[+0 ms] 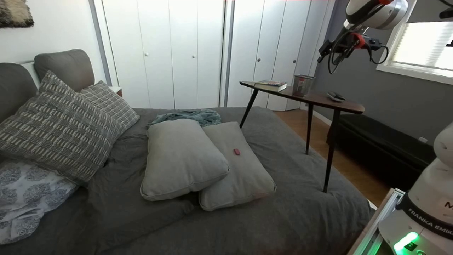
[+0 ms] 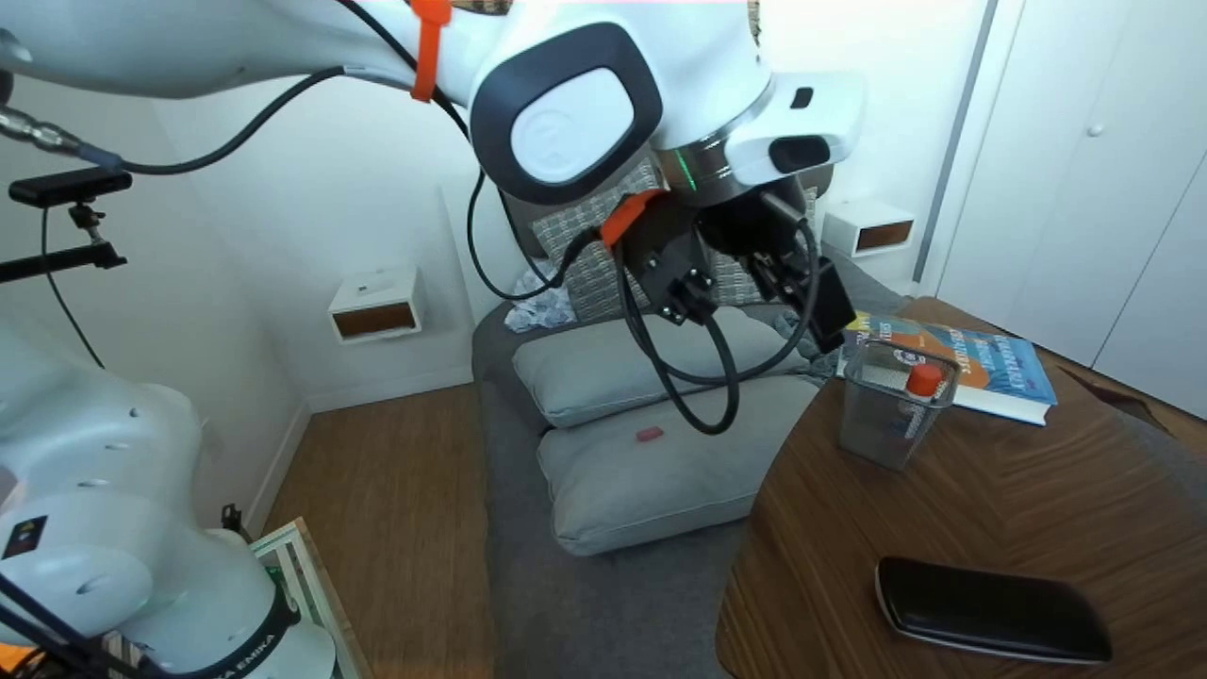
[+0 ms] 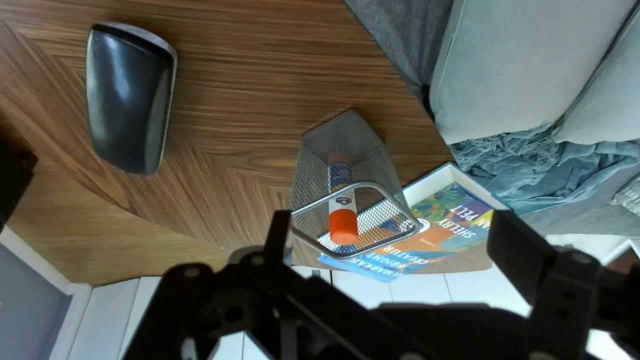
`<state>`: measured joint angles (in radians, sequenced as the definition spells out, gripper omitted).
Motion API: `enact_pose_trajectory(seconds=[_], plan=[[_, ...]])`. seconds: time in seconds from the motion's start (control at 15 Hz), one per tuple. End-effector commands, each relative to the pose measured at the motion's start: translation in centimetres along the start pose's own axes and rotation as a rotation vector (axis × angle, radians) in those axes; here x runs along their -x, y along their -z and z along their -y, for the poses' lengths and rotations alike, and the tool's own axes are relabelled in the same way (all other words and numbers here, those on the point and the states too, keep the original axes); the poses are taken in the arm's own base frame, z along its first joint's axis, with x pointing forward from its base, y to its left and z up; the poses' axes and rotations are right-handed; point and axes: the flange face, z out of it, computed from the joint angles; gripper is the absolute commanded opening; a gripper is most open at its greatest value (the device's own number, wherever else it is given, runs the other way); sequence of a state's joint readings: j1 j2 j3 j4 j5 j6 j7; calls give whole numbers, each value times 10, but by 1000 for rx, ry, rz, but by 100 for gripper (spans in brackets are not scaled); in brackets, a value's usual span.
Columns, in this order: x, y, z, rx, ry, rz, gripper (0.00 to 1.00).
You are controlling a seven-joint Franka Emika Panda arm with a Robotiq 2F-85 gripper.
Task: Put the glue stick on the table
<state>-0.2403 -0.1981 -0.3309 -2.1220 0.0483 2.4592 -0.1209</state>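
Spread wide at gripper (image 3: 391, 220), apart from glue stick (image 3: 343, 206), veiled by mesh cup (image 3: 372, 152) toward twelve o'clock in wrist view.

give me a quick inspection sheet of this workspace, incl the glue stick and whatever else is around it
surface: brown wood table; appears to stand on the bed, so it may wobble
job's things: glue stick inside the mesh cup on the table, orange cap up
clutter: book and black case on the table
tool: open, above the table, nothing gripped
cables: black loops hang by the tool; snags: nothing seen
surroundings: pillows on the bed, a small red block on one; closet doors beyond; people: nothing seen
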Motion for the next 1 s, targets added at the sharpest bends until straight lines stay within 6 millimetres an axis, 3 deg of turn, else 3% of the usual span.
enact_pose_trajectory(seconds=[0.0, 0.2, 0.33, 0.73, 0.93], plan=[[-1, -3, 0, 2, 2, 5, 100], [0, -2, 3, -1, 6, 5, 100], [-9, -14, 20, 57, -99, -12, 100], [-56, -27, 26, 166, -229, 28, 100], [-79, -35, 19, 78, -196, 69, 100]])
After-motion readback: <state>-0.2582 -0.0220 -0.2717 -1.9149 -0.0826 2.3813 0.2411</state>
